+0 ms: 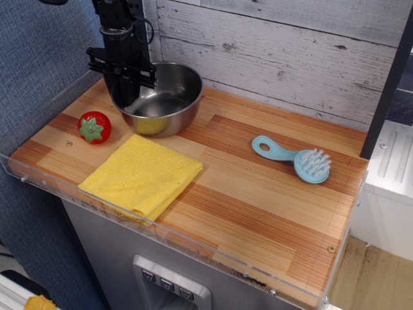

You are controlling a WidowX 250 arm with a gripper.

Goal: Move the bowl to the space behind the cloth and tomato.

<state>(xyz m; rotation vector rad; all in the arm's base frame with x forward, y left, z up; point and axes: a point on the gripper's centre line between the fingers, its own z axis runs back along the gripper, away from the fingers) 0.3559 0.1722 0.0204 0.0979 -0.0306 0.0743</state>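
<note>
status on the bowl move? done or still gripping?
Mostly done: the bowl sits at the back of the counter by the wood wall, behind the yellow cloth and the tomato, apart from both. In hand: the gripper is at the bowl's left rim and appears shut on it. Left: release the rim and pull the arm away.

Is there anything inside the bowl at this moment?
The bowl shows a bare, shiny interior with only reflections. The gripper straddles its left rim, one finger reaching inside. That finger and the arm cover a strip of the inner left wall, so that part cannot be checked.
</note>
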